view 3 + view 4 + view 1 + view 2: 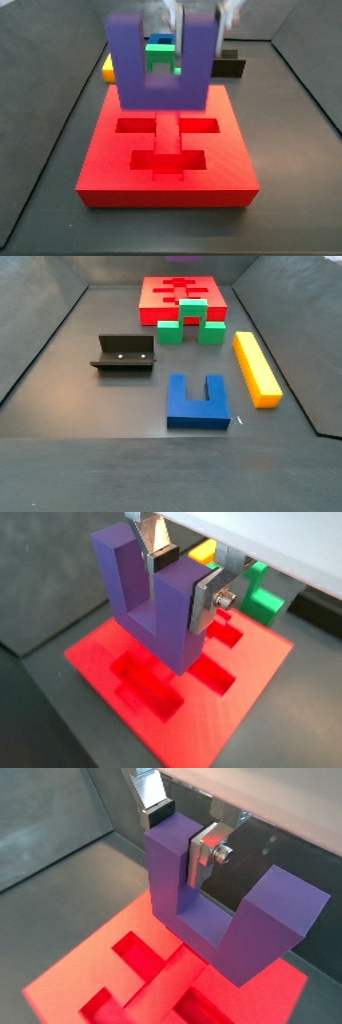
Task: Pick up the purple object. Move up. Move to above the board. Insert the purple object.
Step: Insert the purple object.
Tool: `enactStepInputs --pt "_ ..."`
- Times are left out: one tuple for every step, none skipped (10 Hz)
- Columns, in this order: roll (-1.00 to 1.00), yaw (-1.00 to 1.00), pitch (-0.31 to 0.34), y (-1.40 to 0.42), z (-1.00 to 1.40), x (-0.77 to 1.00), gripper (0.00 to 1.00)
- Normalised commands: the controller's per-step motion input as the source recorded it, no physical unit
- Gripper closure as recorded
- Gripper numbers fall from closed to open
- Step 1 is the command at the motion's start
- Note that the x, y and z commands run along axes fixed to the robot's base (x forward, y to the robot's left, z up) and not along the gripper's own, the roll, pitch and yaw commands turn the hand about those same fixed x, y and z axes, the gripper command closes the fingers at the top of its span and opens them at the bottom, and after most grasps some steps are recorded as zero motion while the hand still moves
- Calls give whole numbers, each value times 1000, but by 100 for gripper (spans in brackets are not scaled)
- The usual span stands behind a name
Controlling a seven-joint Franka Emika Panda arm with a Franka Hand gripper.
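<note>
My gripper (181, 577) is shut on one upright arm of the purple object (147, 602), a dark purple U-shaped block hanging with its arms up and its bar down. Both wrist views show this grip (183, 833), with the purple object (254, 918) between the silver plates. It hangs just above the red board (214, 727), over the recessed cutouts, clear of the surface. In a side view the gripper (198, 20) holds the purple object (160, 85) over the far half of the board (167, 180). Another side view shows the board (154, 296) and part of the purple object at the top edge, but no gripper.
A green stepped block (191, 321) stands next to the board, also seen in a wrist view (263, 602). A yellow bar (257, 366), a blue U-shaped block (197, 401) and the dark fixture (123, 354) lie on the grey floor. Dark walls enclose the floor.
</note>
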Motion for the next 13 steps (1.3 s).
enactStepInputs --pt "170 94 0 -577 -629 626 100" --pt "216 103 34 -540 -506 549 100" --pt "151 43 36 -357 -351 220 100" --pt "27 17 0 -169 -297 29 100" --pt "-51 49 -67 0 -340 0 100" --pt "-127 137 -116 11 -377 0 100" --pt "-106 171 -99 97 -286 0 100" --pt "-100 123 -86 91 -203 -120 100" --pt "-100 123 -84 94 -203 -111 100" --pt "-110 91 -77 69 -34 -143 100" --pt "-77 0 -90 0 0 -283 100" --pt "-96 0 -114 14 0 -231 100" --pt "-91 0 -124 6 -46 -220 100"
